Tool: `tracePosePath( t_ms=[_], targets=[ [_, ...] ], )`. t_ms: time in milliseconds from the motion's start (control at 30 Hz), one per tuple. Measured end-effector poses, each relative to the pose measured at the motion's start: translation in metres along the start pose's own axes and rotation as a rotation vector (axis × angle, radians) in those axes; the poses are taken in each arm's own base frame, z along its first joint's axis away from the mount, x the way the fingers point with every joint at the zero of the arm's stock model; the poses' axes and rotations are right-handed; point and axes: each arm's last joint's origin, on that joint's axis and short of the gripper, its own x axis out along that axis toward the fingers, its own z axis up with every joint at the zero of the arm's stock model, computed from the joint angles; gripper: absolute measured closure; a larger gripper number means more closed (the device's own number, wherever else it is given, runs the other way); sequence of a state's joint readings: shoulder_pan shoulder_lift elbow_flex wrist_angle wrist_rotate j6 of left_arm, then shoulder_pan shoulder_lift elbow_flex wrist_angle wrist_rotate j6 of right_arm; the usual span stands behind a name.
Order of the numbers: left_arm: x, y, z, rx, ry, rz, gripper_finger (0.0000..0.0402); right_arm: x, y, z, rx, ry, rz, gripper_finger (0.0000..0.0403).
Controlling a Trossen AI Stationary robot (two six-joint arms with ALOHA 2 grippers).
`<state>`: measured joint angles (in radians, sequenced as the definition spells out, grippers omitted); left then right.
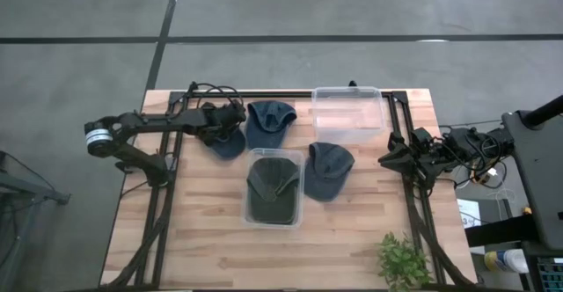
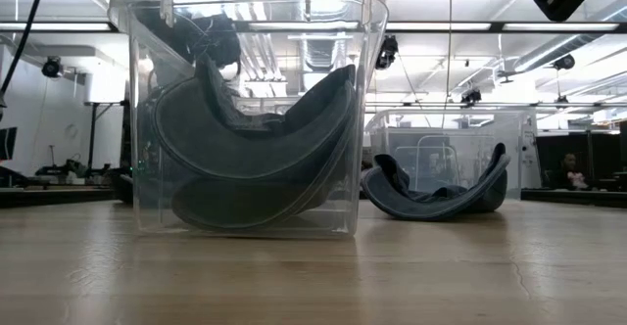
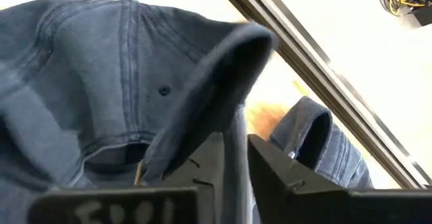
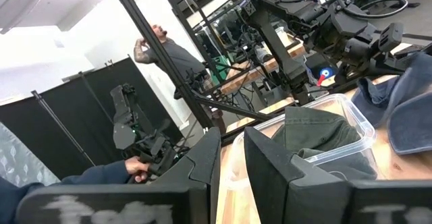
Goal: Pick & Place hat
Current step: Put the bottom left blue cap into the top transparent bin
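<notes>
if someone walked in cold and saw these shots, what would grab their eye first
Probably the clear bin at the table's middle with a dark green hat curled inside it, and an empty clear bin toward the far edge. Next, three blue hats on the wood: one right of the filled bin, one behind it, and one at far left, under the left gripper. The right gripper waits at the right edge.

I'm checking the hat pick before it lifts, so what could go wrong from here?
The left end effector could pinch only the brim edge of the leftmost blue cap, so the cap might slip out on lifting.

That cap lies against the second blue cap, which could get dragged along.

The near clear bin already holds a dark green cap, so another may not settle fully inside.
</notes>
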<state>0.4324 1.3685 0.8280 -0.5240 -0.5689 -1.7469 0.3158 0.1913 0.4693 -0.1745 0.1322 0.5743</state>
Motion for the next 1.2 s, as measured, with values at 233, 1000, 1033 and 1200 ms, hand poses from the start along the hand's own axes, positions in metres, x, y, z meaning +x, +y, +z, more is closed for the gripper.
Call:
tracePosePath(
  t_ms=[233,1000,1033,1200],
  targets=[
    [0.0,0.0,0.0,-0.013,0.006,-0.003,0.0247,0.0,0.0,0.0,0.001,0.001,0.0,0.0339],
    [-0.089,0.035,-0.001,0.162,0.135,0.196,0.0218,0.0,0.0,0.0,0.002,0.002,0.001,0.0339],
    [-0.088,0.039,-0.003,0.161,0.13,0.211,0.0218,0.0,0.0,0.0,0.002,0.001,0.001,0.0339],
    [-0.072,0.063,-0.009,0.123,0.138,0.311,0.0218,0.0,0.0,0.0,0.007,0.002,0.001,0.0339]
  ],
)
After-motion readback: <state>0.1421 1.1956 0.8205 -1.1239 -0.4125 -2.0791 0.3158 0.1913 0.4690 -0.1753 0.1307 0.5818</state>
